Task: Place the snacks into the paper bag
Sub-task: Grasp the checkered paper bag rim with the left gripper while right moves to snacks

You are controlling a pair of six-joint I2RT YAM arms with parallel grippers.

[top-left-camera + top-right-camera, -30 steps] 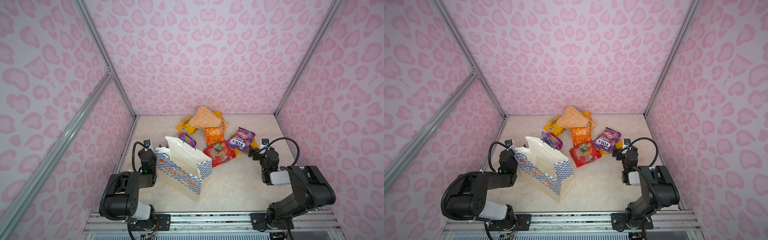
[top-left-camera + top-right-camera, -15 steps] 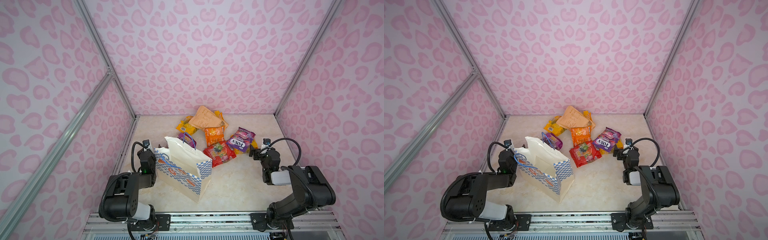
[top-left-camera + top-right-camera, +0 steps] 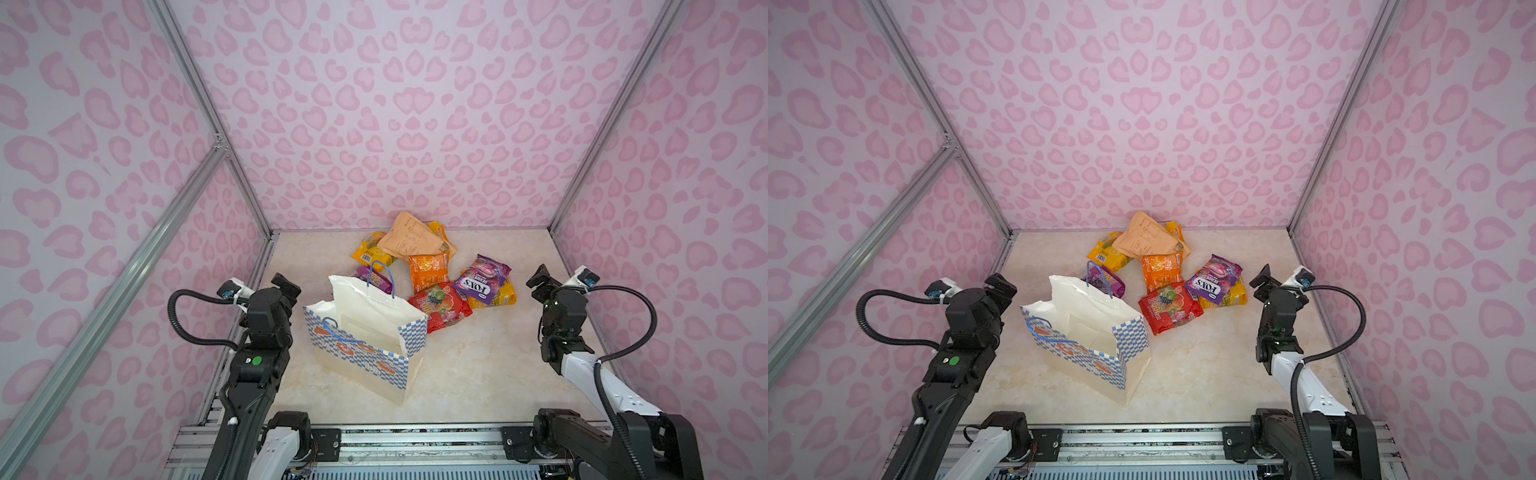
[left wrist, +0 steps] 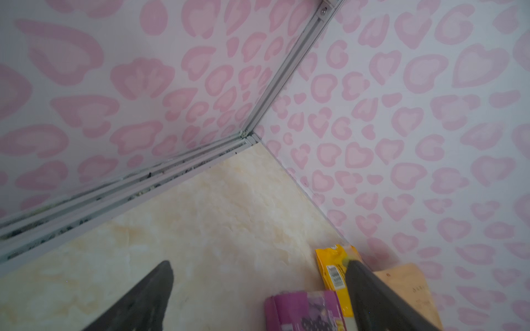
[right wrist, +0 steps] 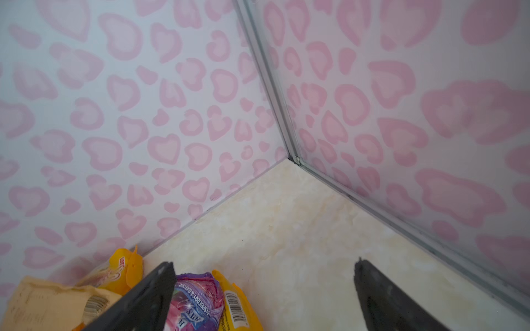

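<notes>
A cream-white paper bag (image 3: 353, 365) with blue-and-white checked bands, orange letters and blue cord handles is seen standing upright on the front left part of the pale, marble-look surface (image 3: 478, 374). Its mouth is open at the top.

The snacks (image 3: 1163, 272) are all found outside the bag, piled up by the middle of the back edge. A flat tan pouch (image 3: 411, 239) with small print is laid partly over a yellow packet (image 3: 370, 253), close to the back edge. An orange packet (image 3: 428, 272) is placed just in front of the pouch. A red packet (image 3: 440, 307) is laid in front of the orange one, just beside the bag's right side. A purple "FOX'S" packet (image 3: 482, 278) is rested on the other yellow packet (image 3: 500, 296), to the right of the red one. A small purple packet (image 3: 372, 277) is tucked behind the bag and is partly hidden by it.

The left fingers (image 4: 155, 292) are spread wide apart, and nothing is gripped between them. They are seen above the surface close to its left edge, just beside the bag. The right fingers (image 5: 384, 298) are spread wide apart too, with nothing gripped. They are seen by the right edge, near the purple packet.

The surface is closed in by walls (image 3: 415, 104) covered with pink heart shapes.
</notes>
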